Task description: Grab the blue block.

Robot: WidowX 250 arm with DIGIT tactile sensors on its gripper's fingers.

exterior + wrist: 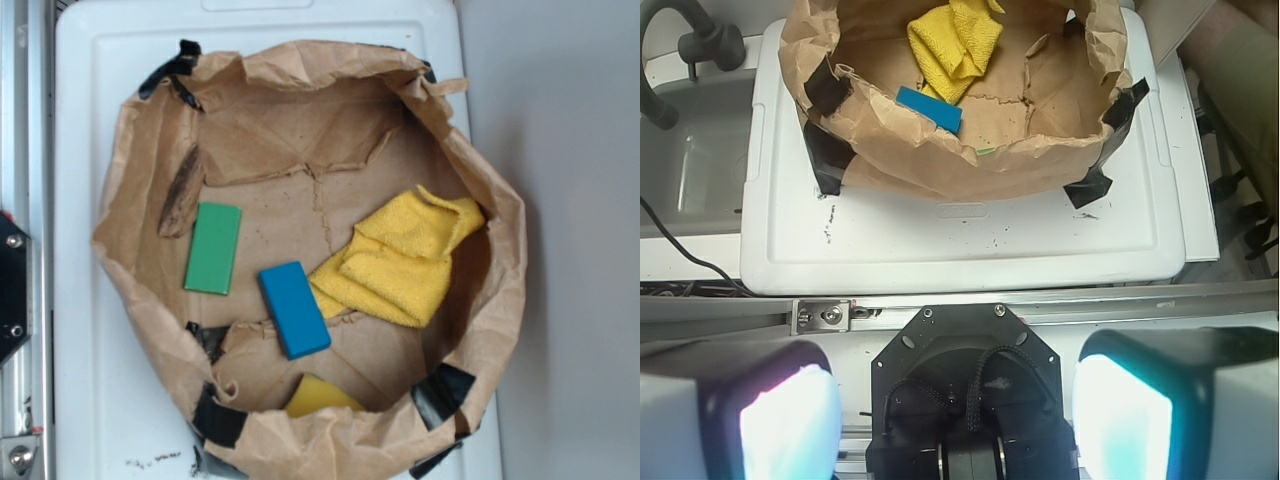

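1. Nothing of the grab was done at this point: my gripper (958, 420) sat wide apart and empty, its two pale finger pads (790, 425) framing the bottom of the wrist view with only the black mount between them.

2. The flat bright-blue rectangular block (294, 309) lay on the floor of the crumpled brown paper bag (120, 200), roughly in the middle, turned at a slant, untouched.

3. Its near neighbours mattered. The crumpled yellow cloth (405, 257) lay just beside its right edge, possibly touching; I could not tell for sure. The flat green rectangular block (213, 248) lay to its left, apart from it.

4. A yellow sponge-like piece (318, 396) peeked out low in the bag, half hidden behind the paper rim, clear of the blue one.

5. From the wrist view I was well back from the bag, which stood on the white plastic worktop (940, 250), and I saw only a slice of the blue block over the rolled paper edge.

6. So, as I judged it, everything was left: travel over the rim, drop inside the bag, line the jaws across the block's narrow width, close, lift.

7. The risk I saw was snagging the paper wall or pinching cloth along with the block.
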